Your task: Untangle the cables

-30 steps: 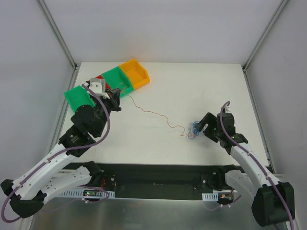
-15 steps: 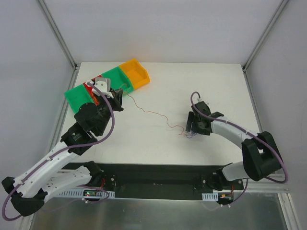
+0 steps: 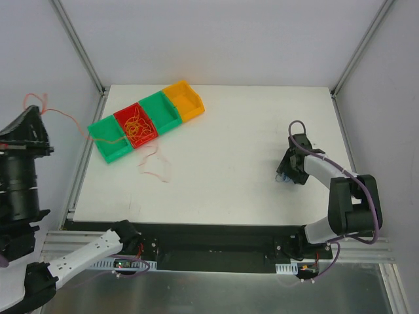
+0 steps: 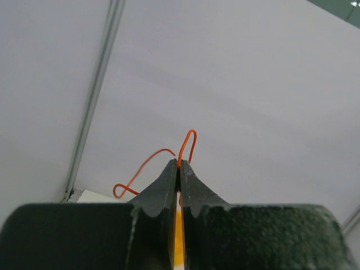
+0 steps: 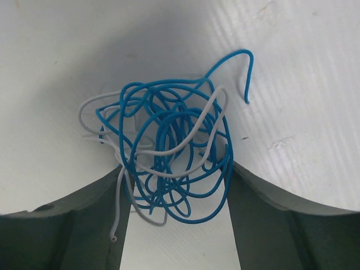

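Two pincers over a white worktop (image 3: 229,137), both gripping.
Left pincer (image 4: 179,167): high above the worktop's left edge, clenched on one thin orange wire (image 4: 190,140), slack trailing down to the left end of a row of bins (image 3: 184,99). Right pincer (image 5: 177,188): low over the right side of the worktop, fingers (image 5: 67,225) closed on a clump of blue and white wires (image 5: 169,140), gripping it between them. In the red bin (image 3: 120,119), a heap of orange and yellow wires (image 3: 136,127). Just in front of the bins, the trailing end of the left pincer's orange wire, well apart from the clump.
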Controlling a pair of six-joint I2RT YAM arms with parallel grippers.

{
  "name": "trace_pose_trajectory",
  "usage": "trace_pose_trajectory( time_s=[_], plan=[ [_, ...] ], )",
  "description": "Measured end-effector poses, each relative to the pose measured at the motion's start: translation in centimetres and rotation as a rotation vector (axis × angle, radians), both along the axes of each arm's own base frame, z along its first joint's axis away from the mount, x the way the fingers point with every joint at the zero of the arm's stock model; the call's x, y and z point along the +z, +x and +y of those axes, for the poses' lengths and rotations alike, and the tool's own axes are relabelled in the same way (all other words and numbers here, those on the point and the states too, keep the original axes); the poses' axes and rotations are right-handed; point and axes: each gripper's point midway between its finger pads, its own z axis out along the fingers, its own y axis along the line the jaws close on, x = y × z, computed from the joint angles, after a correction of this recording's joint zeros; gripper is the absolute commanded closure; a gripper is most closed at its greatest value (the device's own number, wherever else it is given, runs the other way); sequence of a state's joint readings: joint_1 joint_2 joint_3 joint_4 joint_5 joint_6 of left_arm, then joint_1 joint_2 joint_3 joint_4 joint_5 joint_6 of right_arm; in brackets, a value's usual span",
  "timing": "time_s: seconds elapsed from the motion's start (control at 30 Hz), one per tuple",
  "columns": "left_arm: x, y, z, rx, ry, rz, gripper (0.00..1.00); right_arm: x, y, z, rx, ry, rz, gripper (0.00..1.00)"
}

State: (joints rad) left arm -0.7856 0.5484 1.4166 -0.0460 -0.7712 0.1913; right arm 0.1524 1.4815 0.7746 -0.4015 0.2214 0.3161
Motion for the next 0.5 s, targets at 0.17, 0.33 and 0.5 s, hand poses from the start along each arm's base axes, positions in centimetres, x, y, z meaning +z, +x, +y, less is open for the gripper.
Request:
trace_pose_trajectory(
  time_s=[0.17,0.33,0.5],
  plan=[
    [0.4,-1.1,2.4,0.065,-0.051,-0.004,1.0,0.0,0.2,-1.7,-0.054,-0.001,-0.003,0.34],
    [-3.7,3.5,-3.7,-0.032,0.048,0.141,1.0,0.0,0.2,-2.0,-0.041,-0.003,0.001,0.34],
    [-8.7,9.1,-11.8,-0.155,0.184,0.334,1.0,0.1,0.9,-1.4,0.006,0.023,-0.022,0.34]
  ],
)
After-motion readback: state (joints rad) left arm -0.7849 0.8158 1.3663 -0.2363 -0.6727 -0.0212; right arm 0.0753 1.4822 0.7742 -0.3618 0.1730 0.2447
